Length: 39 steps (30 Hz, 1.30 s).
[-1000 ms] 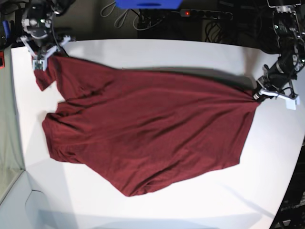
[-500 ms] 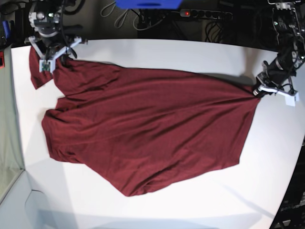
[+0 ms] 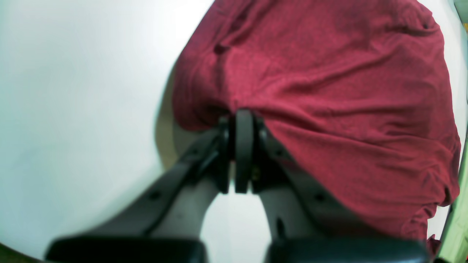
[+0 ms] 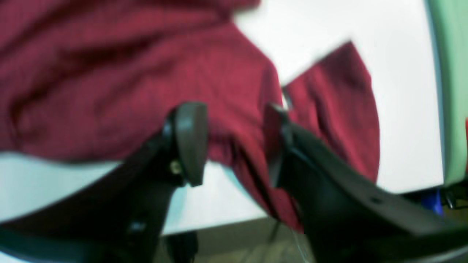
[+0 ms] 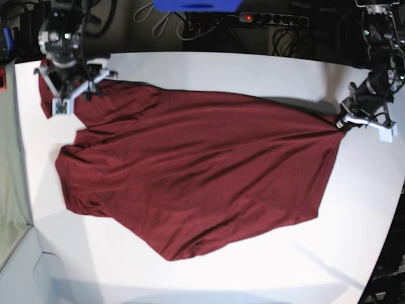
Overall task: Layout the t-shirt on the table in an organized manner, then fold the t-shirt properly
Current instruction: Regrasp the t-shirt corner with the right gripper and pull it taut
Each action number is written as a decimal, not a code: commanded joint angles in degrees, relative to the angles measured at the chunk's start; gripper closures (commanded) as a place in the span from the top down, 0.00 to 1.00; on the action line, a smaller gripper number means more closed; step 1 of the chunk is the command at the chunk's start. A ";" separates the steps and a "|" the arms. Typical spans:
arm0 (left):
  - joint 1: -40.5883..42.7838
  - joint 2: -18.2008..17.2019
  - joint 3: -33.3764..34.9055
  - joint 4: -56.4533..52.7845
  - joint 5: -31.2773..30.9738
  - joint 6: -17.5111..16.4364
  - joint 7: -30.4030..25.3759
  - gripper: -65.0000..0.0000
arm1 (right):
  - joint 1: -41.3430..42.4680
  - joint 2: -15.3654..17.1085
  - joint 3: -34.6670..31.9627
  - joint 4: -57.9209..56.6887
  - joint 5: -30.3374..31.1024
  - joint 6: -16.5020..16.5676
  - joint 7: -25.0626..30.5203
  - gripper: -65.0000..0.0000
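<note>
The maroon t-shirt (image 5: 190,171) lies spread across the white table (image 5: 253,69), its body still creased and slanted. At the right, my left gripper (image 5: 342,123) is shut on the shirt's corner, and the cloth runs taut from it. The left wrist view shows that left gripper (image 3: 243,117) with jaws closed on the t-shirt (image 3: 329,91) edge. My right gripper (image 5: 71,88) is at the far left over the sleeve and shoulder. In the right wrist view the right gripper (image 4: 232,124) stands open, with a loose ridge of t-shirt (image 4: 109,73) between the fingers (image 4: 190,142).
A blue object (image 5: 199,5), a power strip (image 5: 272,19) with a red light and cables sit behind the far edge. A grey-green panel (image 5: 9,177) borders the left side. The table's curved edge runs down the right, close to my left arm.
My right gripper carried the sleeve and shoulder toward the far left corner, then its jaws spread apart. The left gripper kept its hold and barely moved.
</note>
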 commanded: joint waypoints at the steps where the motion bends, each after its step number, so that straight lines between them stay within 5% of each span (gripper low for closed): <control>1: -0.27 -0.84 -0.31 0.75 -1.32 0.51 -0.25 0.00 | 1.60 0.27 0.10 0.42 0.04 0.08 -0.45 0.49; 4: -0.27 -0.84 -0.31 0.75 -1.32 0.51 -0.25 0.00 | 6.35 0.88 0.10 -3.18 0.04 0.08 -3.09 0.56; 12: -0.18 -0.75 -0.31 0.66 -1.23 0.51 -0.25 0.00 | 12.85 2.38 -0.61 -15.22 0.21 0.08 -3.00 0.56; 35: -0.36 0.75 -0.31 0.66 -1.15 0.51 -0.52 0.00 | 17.86 4.66 -0.69 -21.47 0.30 0.17 -0.36 0.56; 39: -0.45 0.75 -0.31 -1.09 -1.15 0.51 -0.34 0.00 | 17.86 4.84 -1.66 -25.25 0.30 0.17 1.05 0.48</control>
